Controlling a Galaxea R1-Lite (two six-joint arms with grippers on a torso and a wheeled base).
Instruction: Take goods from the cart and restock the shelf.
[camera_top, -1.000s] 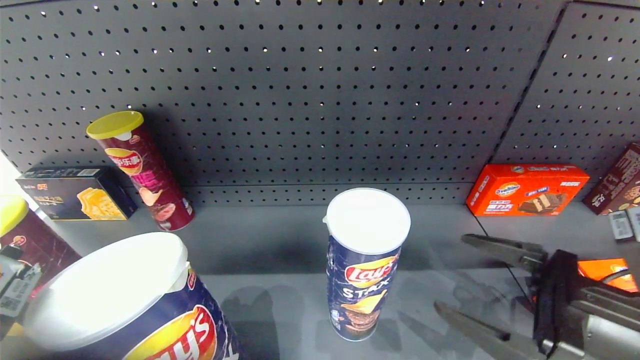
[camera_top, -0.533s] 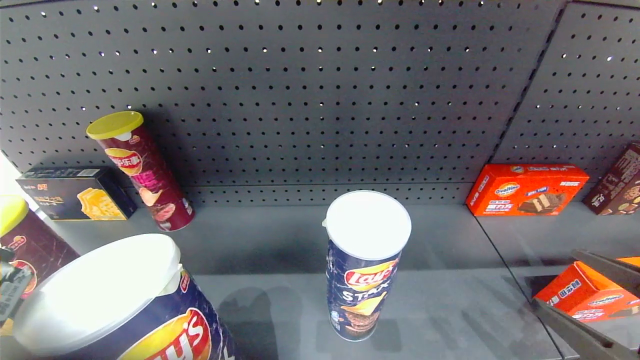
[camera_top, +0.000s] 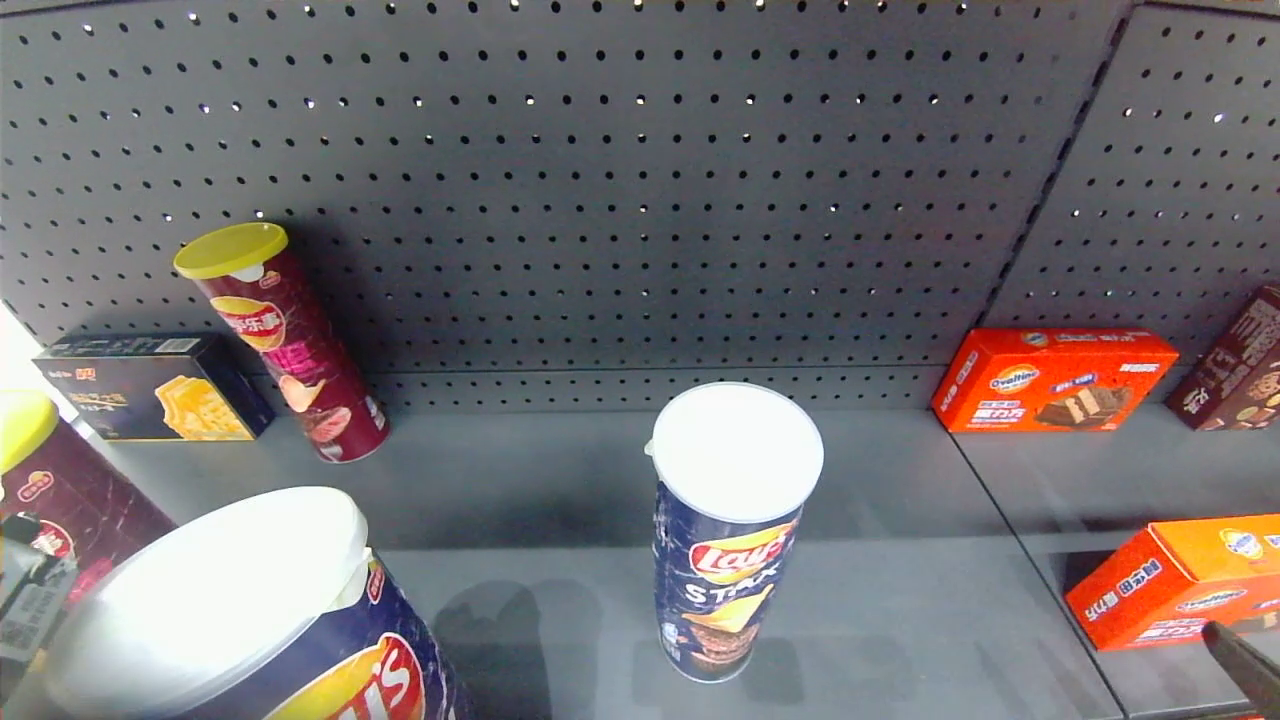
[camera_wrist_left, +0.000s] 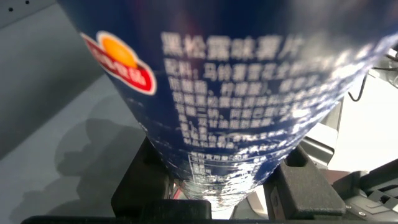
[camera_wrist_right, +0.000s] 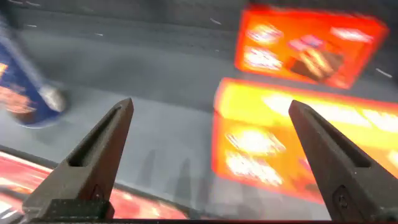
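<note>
Placement step: left claw clamped on a navy cardboard chip can with white lid, near left of the grey metal shelf — next, probably lower it upright; right claw apart, empty.

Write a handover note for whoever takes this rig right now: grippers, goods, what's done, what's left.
Left gripper: shut on the held can, at the front left of the shelf.
Right gripper: open, empty, just short of the front box.
Done: shelved can upright mid-shelf; front box and back box lie on the right.
Left: set the held can down, likely in the free space beside the shelved can.
</note>
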